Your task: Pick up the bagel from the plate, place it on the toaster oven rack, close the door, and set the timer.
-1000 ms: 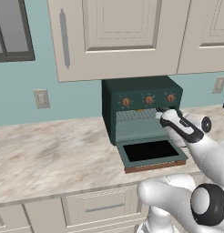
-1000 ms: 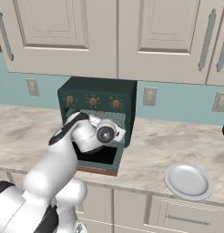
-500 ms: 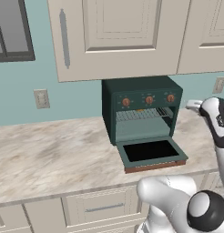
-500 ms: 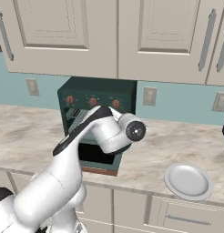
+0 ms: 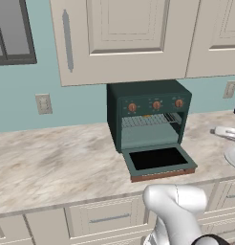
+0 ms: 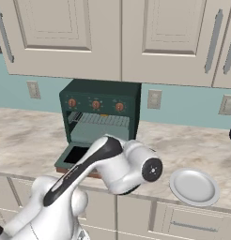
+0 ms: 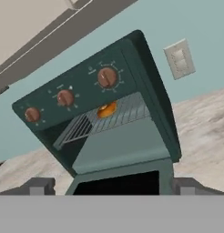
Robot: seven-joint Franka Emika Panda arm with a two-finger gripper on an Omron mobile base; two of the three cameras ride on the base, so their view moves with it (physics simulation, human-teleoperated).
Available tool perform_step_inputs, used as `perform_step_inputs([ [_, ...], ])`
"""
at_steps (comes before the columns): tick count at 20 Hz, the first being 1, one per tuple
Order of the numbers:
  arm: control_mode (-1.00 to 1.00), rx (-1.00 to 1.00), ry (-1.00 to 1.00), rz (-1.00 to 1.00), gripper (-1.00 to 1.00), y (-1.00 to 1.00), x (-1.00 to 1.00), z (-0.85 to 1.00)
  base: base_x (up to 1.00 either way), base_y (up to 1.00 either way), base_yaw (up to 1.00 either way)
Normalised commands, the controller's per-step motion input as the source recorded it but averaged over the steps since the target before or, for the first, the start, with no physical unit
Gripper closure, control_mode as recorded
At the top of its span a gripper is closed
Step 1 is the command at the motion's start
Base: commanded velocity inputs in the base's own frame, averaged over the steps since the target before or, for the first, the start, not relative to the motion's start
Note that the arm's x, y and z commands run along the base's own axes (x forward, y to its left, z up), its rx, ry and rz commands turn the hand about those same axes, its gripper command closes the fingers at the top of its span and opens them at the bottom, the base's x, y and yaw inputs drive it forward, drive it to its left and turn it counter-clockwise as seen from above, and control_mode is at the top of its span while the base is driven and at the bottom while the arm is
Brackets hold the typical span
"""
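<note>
On the toaster oven rack (image 7: 109,119), toward its back, the bagel (image 7: 106,109) already lies; it reads as a small golden ring, light and soft enough to squash, best taken gently across its outer rim if it ever needs shifting. Below it the door (image 5: 158,161) hangs flat open over the counter (image 5: 57,162), a stiff hinged panel that I judge should be lifted from under its copper bar handle (image 5: 162,175) along the front edge. Next comes the timer (image 7: 107,77), the right-end knob, small and probably slick, to be pinched across its sides. The plate (image 6: 194,186) sits bare to the oven's right. The gripper (image 7: 111,187) has its fingers spread wide, holding nothing. Part of the bagel hides behind the oven's control panel, and the rack's depth is hard to judge
</note>
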Motion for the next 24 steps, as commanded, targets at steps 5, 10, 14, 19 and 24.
perform_step_inputs([
  [5,-1.0,-0.06,-0.09,0.31,-1.0,0.0,-0.26,-0.15,0.0,0.0,0.0],
  [10,-1.0,-0.14,-0.2,0.33,-1.0,0.02,0.0,-0.26,0.0,0.0,0.0],
  [14,-1.0,-0.23,-0.28,0.36,-1.0,0.0,0.0,-0.19,0.0,0.0,0.0],
  [19,-1.0,-0.19,-0.02,0.15,-1.0,0.0,0.03,-0.14,0.0,0.0,0.0],
  [24,-1.0,-0.24,-0.02,0.0,-1.0,0.01,0.0,-0.21,0.0,0.0,0.0],
])
